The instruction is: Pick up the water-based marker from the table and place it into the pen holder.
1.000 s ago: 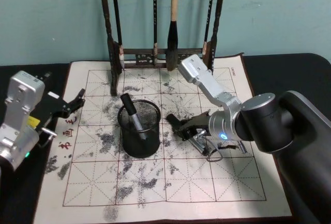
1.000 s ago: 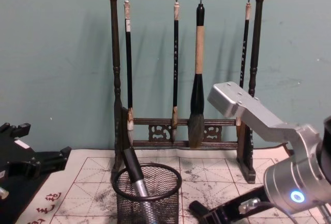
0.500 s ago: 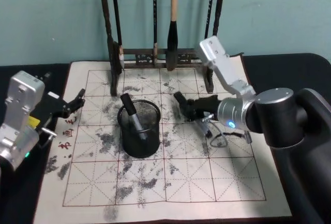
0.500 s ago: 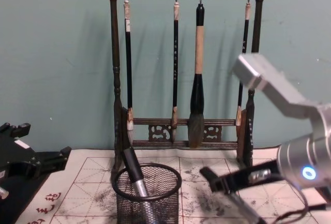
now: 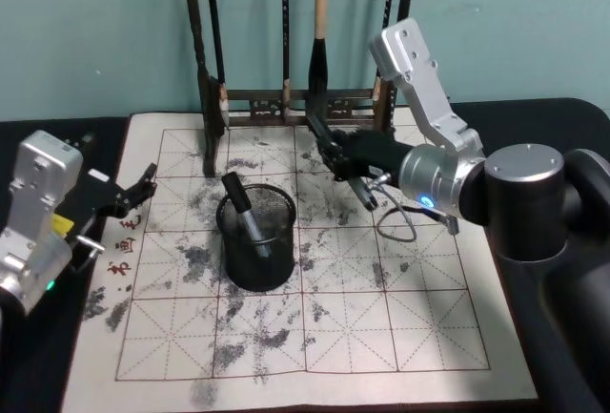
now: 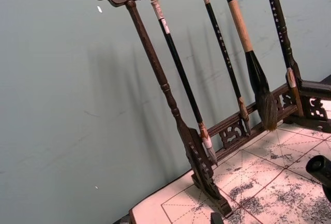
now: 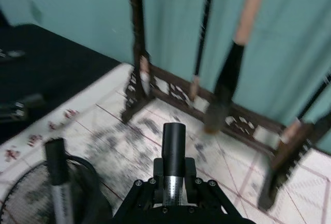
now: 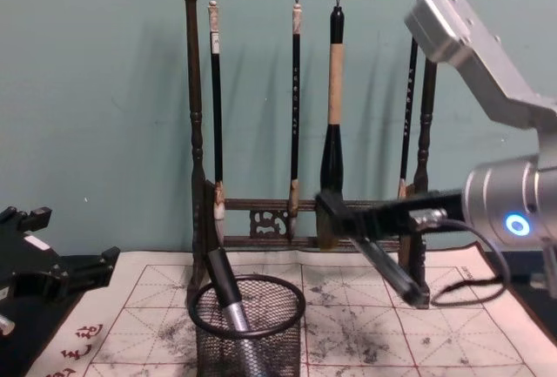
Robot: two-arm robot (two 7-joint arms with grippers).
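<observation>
Right arm [image 5: 434, 117] high over the table [image 5: 410, 337], right tool [image 5: 329, 151] tight around the marker [image 7: 174, 144]; left tool [image 5: 141, 192] agape, aside.

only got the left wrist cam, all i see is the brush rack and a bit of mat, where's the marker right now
Observer: The right gripper has the marker clamped in its fingers. It is held above the mat, just in front of the brush rack.
Operator: ok where's the pen holder from there
Observer: The pen holder stands on the mat to the robot's left of the held marker and nearer the robot. The marker is not over it yet.
Operator: holder empty?
Observer: No, a black-capped marker already leans inside it.
</observation>
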